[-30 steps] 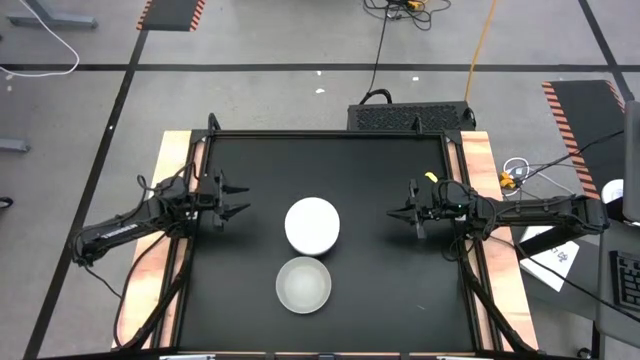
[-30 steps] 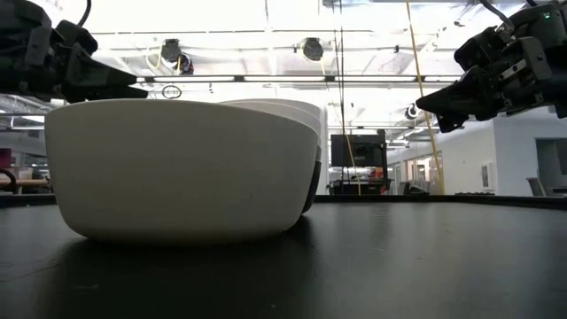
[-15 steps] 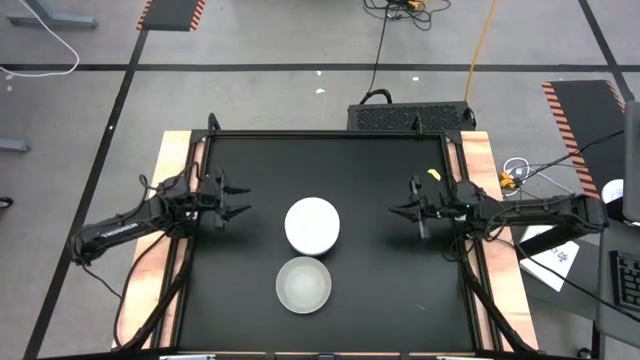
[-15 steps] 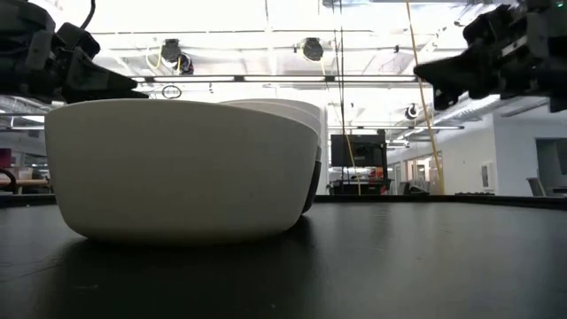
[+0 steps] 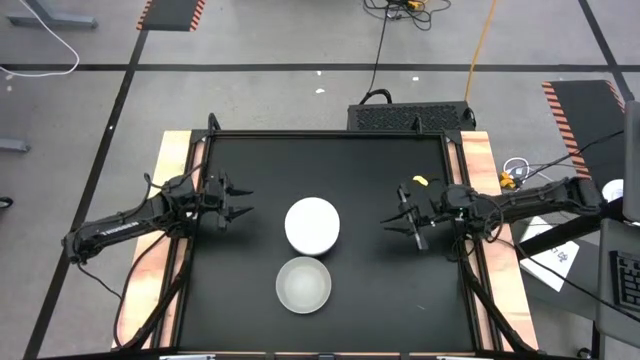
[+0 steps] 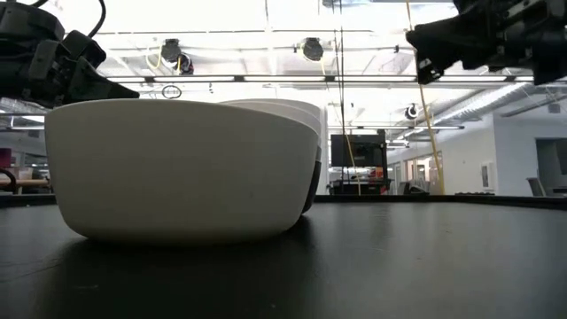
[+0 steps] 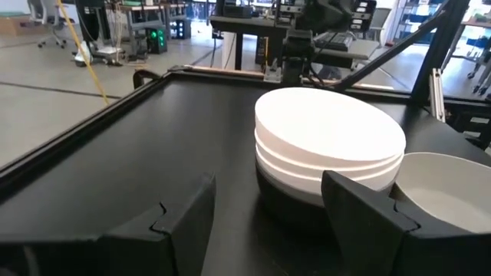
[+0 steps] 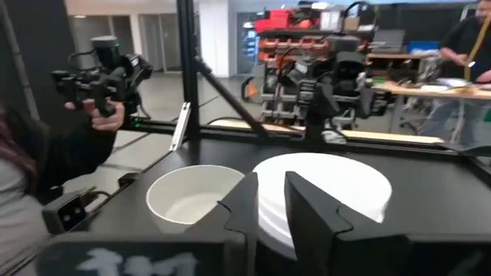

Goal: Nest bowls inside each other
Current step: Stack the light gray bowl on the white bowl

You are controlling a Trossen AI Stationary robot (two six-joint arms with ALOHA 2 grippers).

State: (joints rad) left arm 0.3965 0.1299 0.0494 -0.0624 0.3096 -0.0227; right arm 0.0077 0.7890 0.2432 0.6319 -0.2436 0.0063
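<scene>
A nested stack of bowls (image 5: 312,225) stands mid-table: white rims on top, a dark bowl lowest (image 7: 322,153). A single pale bowl (image 5: 303,284) stands upright on the table just near of the stack; in the low view this single bowl (image 6: 177,168) hides most of the stack. My left gripper (image 5: 240,200) hovers open to the left of the stack, fingers pointing at it (image 7: 268,184). My right gripper (image 5: 392,212) hovers to the right of the stack, raised, with a narrow gap between its fingers (image 8: 270,188).
The black table top (image 5: 330,160) has a raised frame and wooden strips along both sides. A small yellow patch shows on the right gripper. A black box (image 5: 410,115) sits beyond the far edge. A person's hand (image 8: 96,115) shows beside the table in the right wrist view.
My right gripper has risen and shifted a little toward the stack, turning about its wrist. The bowls have stayed where they were.
</scene>
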